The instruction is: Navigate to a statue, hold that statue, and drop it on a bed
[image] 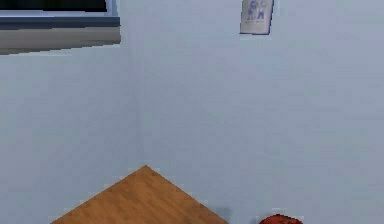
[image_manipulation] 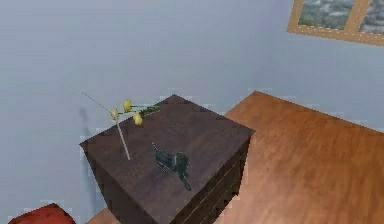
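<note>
The gripper's state I cannot tell. A small dark grey figure (image_manipulation: 170, 163) (likely the statue) lies on the dark brown wooden cabinet (image_manipulation: 215, 135), near yellow flowers on thin stems (image_manipulation: 128, 108). Reaching it looks done; the grasp, finding a bed and the drop are all left.

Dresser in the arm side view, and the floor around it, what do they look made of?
The dresser is probably dark-stained wood with a matte finish: its top is an even brown-black with no glare. The floor looks like warm orange-brown wood with a slight sheen, going by its streaky grain.
</note>
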Robot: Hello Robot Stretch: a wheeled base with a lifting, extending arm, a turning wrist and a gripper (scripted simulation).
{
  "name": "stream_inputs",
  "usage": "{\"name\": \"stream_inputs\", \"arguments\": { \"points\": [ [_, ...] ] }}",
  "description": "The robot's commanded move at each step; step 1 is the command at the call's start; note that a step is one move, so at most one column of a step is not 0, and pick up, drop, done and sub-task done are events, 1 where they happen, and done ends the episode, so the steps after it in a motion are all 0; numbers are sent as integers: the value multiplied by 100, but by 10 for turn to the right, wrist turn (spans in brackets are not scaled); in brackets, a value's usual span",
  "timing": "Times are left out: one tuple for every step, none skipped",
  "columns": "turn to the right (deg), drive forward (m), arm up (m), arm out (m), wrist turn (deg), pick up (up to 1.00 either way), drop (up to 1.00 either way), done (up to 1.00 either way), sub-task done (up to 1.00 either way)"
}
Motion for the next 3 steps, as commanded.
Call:
{"name": "stream_inputs", "arguments": {
  "points": [
    [0,0,50,0,0,0,0,0,0],
    [0,0,38,0,0,0,0,0,0],
    [0,0,0,22,0,0,0,0,0]
  ]
}}
